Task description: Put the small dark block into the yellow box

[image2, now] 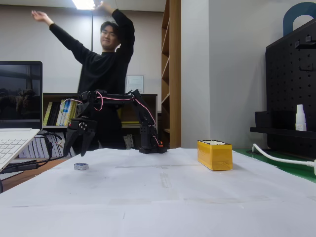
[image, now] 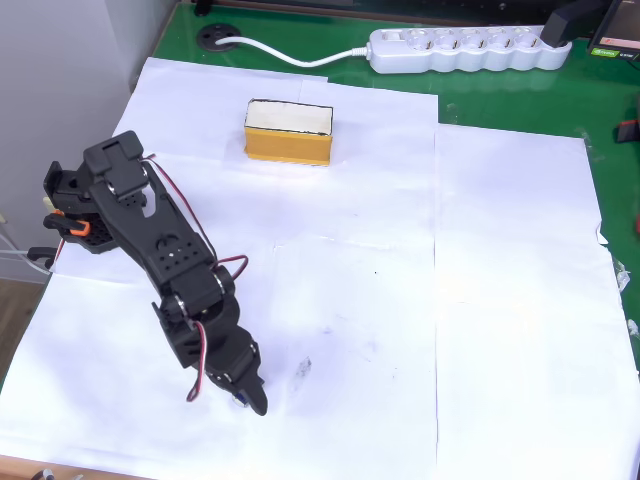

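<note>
Small dark block (image2: 81, 166), lettering unreadable, lies lower left on the surface (image2: 163, 197); gripper (image2: 80, 148) spread open, empty, above it; yellow box (image2: 215, 154) right of centre.

From overhead, my black two-finger gripper (image: 252, 395) covers the tiny dark block, so I cannot see it. In the fixed view that small dark block (image2: 81, 166) is too small to read, and my jaws' gap is unclear.
</note>
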Tool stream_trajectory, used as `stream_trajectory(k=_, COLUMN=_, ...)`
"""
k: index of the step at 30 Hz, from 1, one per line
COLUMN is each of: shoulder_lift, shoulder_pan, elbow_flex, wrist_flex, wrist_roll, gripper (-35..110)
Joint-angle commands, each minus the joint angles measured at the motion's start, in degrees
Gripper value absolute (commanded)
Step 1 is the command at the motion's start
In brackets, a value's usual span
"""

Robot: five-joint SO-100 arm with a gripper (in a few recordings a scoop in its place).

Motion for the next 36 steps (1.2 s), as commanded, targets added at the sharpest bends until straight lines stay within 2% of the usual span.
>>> stream_trajectory(k=1, shoulder_lift=-0.44, shoulder_pan=-0.7, elbow_flex=1.67, wrist_flex=-0.88, wrist_roll=0.44, gripper=25)
stream_trajectory(k=18, shoulder_lift=3.69, shoulder_pan=-2.81, elbow_flex=0.09, wrist_flex=-2.11, wrist_roll=1.49, gripper=25)
stream_trajectory(k=36, shoulder_lift=5.1, shoulder_pan=-1.05, elbow_flex=-1.05, wrist_flex=-5.98, wrist_roll=2.9, gripper=14)
